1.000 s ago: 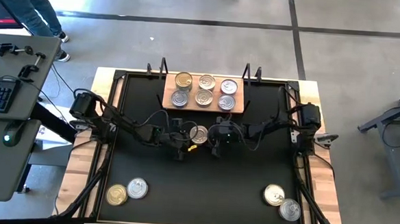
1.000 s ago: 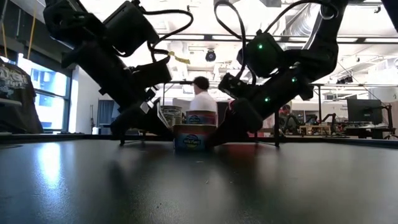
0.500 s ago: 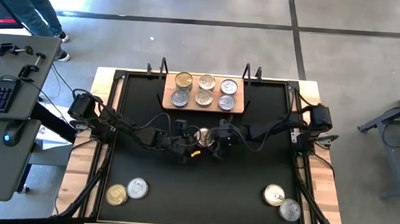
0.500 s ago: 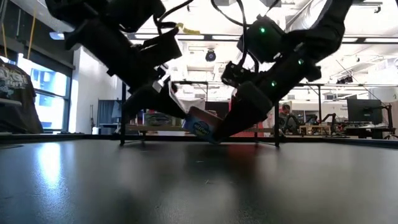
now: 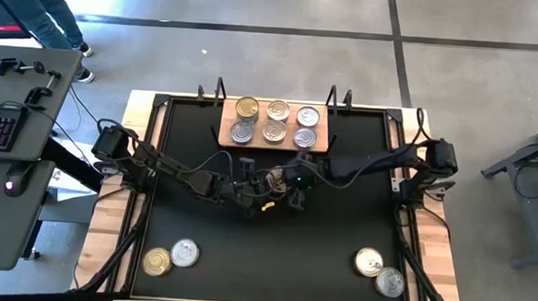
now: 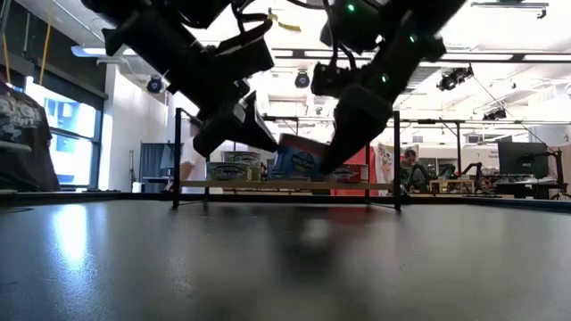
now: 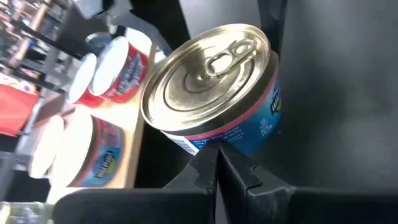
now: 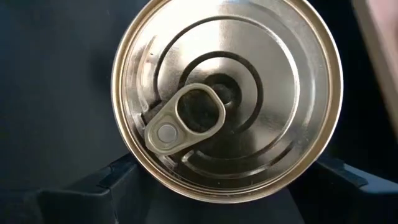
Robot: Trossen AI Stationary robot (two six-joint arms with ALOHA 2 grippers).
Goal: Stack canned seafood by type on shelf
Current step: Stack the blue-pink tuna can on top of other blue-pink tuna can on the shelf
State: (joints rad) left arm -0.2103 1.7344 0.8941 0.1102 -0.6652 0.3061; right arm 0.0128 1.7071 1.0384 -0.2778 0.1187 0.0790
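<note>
1. At the front left of the black table (image 5: 198,276) sit two short round tins — a gold-lidded tin (image 5: 157,261) and, touching it, a silver-lidded tin (image 5: 184,252)
2. The left tool (image 5: 249,188) reaches in from the left edge to mid-table, its two dark fingers (image 7: 205,174) pressed together with nothing between them; in its wrist view they point at the underside of the raised tin
3. The flat light-brown wooden shelf (image 5: 272,147) with thin black metal uprights stands at the back centre of the table; six tins lie on it in two rows of three, the back-left shelf tin (image 5: 246,108) gold-lidded, the others silver
4. Just in front of the shelf, between the two tools, a short round tin with a shiny lid and a blue-and-pink side label (image 6: 299,161) hangs tilted above the table, clear of the surface in the low view
5. The right tool (image 5: 290,184) holds that tin — its fingers stand wide across the tin's sides, and its wrist view is filled by the ring-pull lid (image 8: 227,96)
6. At the front right lie two more tins touching each other: a pale gold-lidded front-right tin (image 5: 368,261) and a silver-lidded corner tin (image 5: 389,282)
</note>
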